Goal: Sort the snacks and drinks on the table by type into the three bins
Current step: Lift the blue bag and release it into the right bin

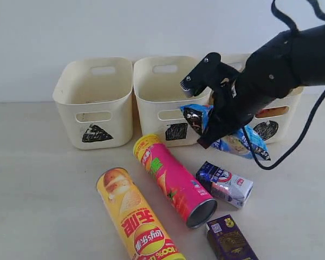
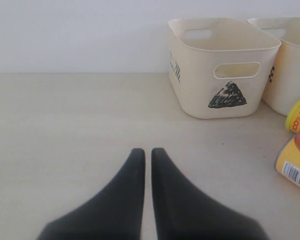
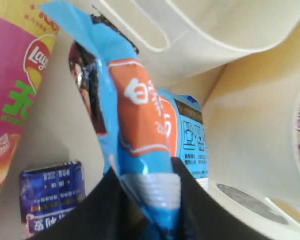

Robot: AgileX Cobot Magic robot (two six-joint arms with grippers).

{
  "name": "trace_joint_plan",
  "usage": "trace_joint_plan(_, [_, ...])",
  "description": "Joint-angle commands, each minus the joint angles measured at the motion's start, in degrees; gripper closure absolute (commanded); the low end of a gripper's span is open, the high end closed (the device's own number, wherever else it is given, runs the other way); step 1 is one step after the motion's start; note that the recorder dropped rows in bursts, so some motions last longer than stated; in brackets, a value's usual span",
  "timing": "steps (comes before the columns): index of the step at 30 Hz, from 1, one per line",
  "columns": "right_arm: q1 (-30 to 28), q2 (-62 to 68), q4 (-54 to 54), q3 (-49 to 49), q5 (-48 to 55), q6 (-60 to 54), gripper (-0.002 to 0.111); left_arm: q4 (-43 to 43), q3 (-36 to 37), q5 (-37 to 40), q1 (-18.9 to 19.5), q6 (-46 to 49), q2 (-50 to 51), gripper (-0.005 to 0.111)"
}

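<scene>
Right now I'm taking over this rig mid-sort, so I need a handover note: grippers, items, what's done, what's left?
Left gripper shut, empty, over the table near the triangle bin.
Right gripper shut on the blue packet, in front of the square bin and circle bin.
Done: something orange shows inside the circle bin.
Left: blue packet, yellow tube, pink tube, white and blue carton, purple carton, the last four on the table.

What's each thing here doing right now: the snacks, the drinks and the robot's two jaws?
Blue packet: gripped around its middle.
Right jaws: shut on the blue packet.
Left jaws: shut, empty.
Pink tube: lying on the table.
Yellow tube: lying on the table.
White-blue carton: lying on its side.
Purple carton: on the table.
Orange packet: inside the circle bin.
</scene>
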Motion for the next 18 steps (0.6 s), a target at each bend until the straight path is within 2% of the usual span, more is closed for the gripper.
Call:
trace_joint_plan(1, [-0.2,-4.3,-0.4,0.3,2.5,0.0,0.108,-0.3,0.2,-0.2,0.1,-0.2,-0.2,0.103])
trace_joint_plan(10, [-0.2,-13.5,-0.4,0.3,2.8,0.0,0.108,-0.3,0.2,-0.2,0.1,-0.2,-0.2,0.103])
trace_joint_plan(18, [-6.2,-15.0,5.5,-1.6,-0.5,-0.8,0.108,-0.3,0.2,-0.2,0.1,-0.2,-0.2,0.103])
